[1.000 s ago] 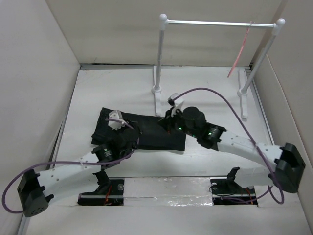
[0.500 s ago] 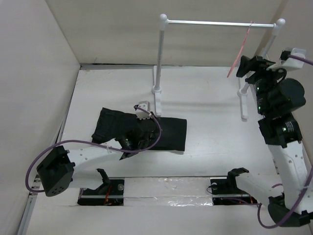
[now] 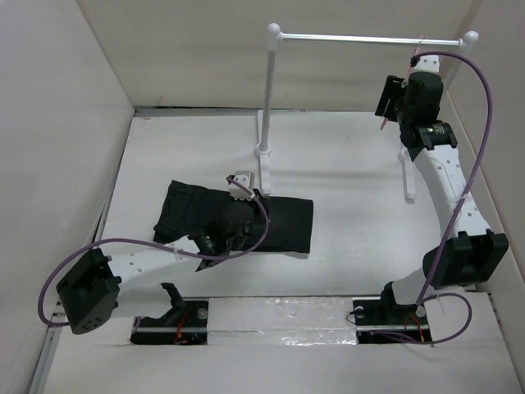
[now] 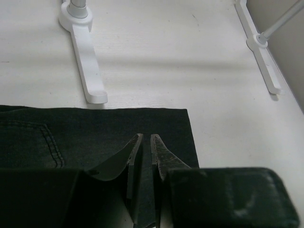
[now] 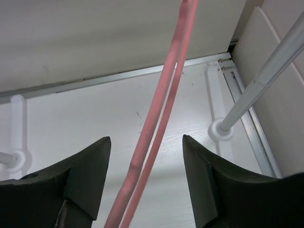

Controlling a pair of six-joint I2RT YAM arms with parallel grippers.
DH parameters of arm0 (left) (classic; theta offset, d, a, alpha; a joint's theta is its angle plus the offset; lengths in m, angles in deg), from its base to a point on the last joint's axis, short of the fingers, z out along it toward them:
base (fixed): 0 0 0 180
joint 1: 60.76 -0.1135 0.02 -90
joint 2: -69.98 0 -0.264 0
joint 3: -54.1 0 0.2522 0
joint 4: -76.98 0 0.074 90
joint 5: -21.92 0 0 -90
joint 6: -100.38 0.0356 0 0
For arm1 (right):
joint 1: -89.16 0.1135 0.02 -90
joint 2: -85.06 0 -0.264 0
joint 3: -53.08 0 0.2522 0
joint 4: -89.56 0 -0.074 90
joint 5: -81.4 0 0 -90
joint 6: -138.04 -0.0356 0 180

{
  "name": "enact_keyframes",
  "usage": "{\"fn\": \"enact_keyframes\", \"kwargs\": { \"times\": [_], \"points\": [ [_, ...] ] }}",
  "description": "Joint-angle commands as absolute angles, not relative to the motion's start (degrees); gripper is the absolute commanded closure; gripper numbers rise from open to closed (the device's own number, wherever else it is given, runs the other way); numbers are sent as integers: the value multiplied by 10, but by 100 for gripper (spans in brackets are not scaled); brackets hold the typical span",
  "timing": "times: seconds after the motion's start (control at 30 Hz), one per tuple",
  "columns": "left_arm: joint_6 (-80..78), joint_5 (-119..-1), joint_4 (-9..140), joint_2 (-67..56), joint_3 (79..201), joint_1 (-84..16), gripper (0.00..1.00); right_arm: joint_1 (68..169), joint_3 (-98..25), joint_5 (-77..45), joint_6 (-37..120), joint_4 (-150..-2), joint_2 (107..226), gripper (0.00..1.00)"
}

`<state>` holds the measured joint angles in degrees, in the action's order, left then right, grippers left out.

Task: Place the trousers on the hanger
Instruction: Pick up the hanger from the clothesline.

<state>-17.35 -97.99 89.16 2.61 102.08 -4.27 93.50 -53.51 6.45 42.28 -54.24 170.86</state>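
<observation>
Since the earlier frame the right arm (image 3: 447, 189) had swung out from the middle of the table and lifted toward the far right corner, while the left arm (image 3: 156, 256) lay much as before. The white table (image 3: 344, 164) carried the rail (image 3: 361, 38) across its far side. The trousers (image 3: 287, 222) lay flat and folded left of centre, their far edge just near the foot of the rail's left post (image 4: 90, 71). The hanger (image 5: 166, 85) hung tilted from the rail's right end. The right gripper (image 5: 145, 142) was spread wide, with the hanger passing between its fingers (image 5: 90, 166) and touching neither. The left gripper (image 4: 142, 140) hovered well above the trousers near their right end, its jaws drawn almost together with only a slit between. They pinched no cloth.
</observation>
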Motion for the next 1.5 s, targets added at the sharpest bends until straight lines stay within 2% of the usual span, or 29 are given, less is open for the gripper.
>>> {"fn": "enact_keyframes", "kwargs": {
  "times": [0.0,0.13,0.4,0.6,0.9,1.07,1.37,1.47],
  "points": [
    [-155,-959,928,56,1012,-46,90,929,-567,80,414,-554,1684,35],
    [-158,-949,936,69,1004,-46,89,929,-516,84,408,-587,1662,45],
    [-165,-943,941,60,1004,-46,88,929,-511,75,418,-591,1649,82],
    [-168,-944,944,53,1004,-46,88,924,-514,58,427,-599,1636,100],
    [-166,-935,947,46,1007,-46,87,930,-478,76,429,-628,1580,100],
    [-163,-920,957,49,1004,-46,67,930,-430,71,427,-631,1549,100],
    [-163,-912,963,45,1008,-46,66,936,-321,60,413,-653,1464,100],
    [-164,-907,973,38,1013,-46,66,966,-265,50,404,-649,1432,100]
  ]
}}
